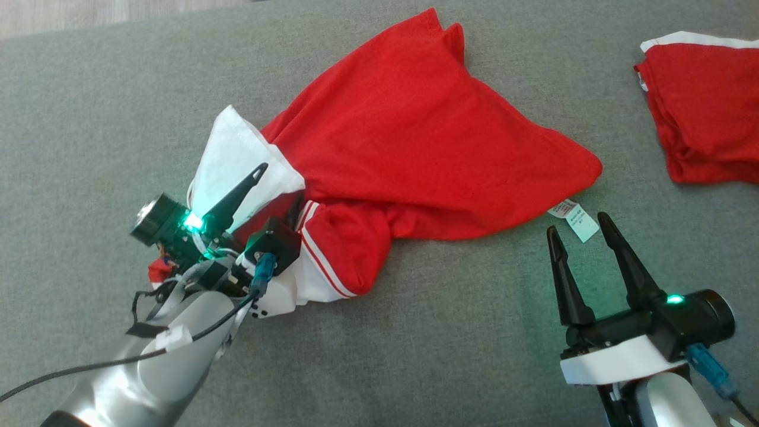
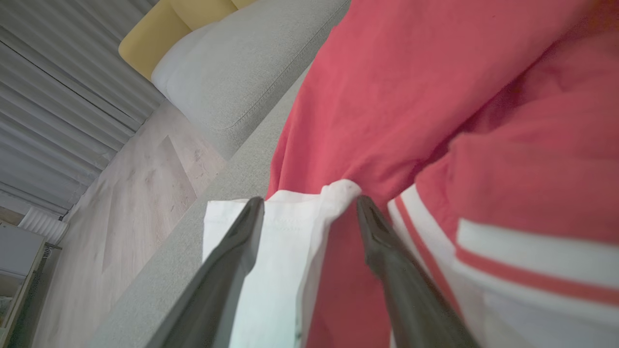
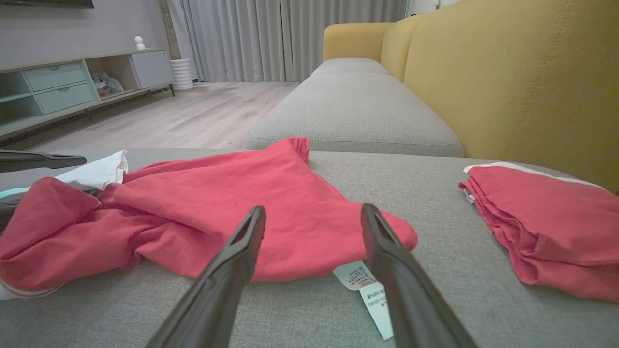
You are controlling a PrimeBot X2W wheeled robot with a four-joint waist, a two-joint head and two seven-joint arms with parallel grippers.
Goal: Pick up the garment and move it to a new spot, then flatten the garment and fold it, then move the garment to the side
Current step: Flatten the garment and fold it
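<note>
Garment [image 1: 415, 136] sprawls near folded red pile [image 1: 705, 112].

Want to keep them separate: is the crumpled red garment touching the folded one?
Apart. Head view shows bare grey cushion between the crumpled garment and the folded garment.

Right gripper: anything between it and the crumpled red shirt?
Nothing visible. The right gripper, jaws open, faces the red shirt across bare grey cushion; only the shirt's own label lies between.
</note>
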